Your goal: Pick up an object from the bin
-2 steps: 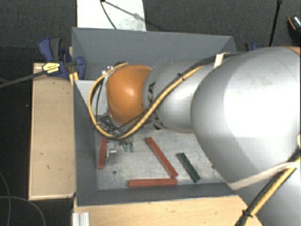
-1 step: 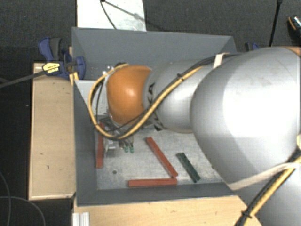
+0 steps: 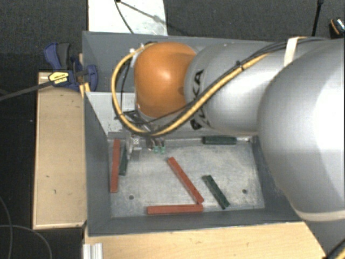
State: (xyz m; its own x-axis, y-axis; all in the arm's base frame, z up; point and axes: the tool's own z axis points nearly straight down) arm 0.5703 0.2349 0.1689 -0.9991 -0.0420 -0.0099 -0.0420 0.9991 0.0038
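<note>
My gripper [image 3: 145, 143] hangs low in the bin's back left part, mostly hidden under the arm's orange cover. Just left of it and a little nearer the front, a short dark green stick [image 3: 123, 163] lies against a red stick [image 3: 114, 166] along the left wall. A second red stick [image 3: 185, 179] runs diagonally from just right of the gripper toward the front. Whether anything is in the gripper cannot be made out.
Another red stick [image 3: 174, 210] lies along the front wall. One dark green stick [image 3: 215, 192] lies at front right, and one more [image 3: 219, 140] rests against the back wall. The big arm covers the bin's right side.
</note>
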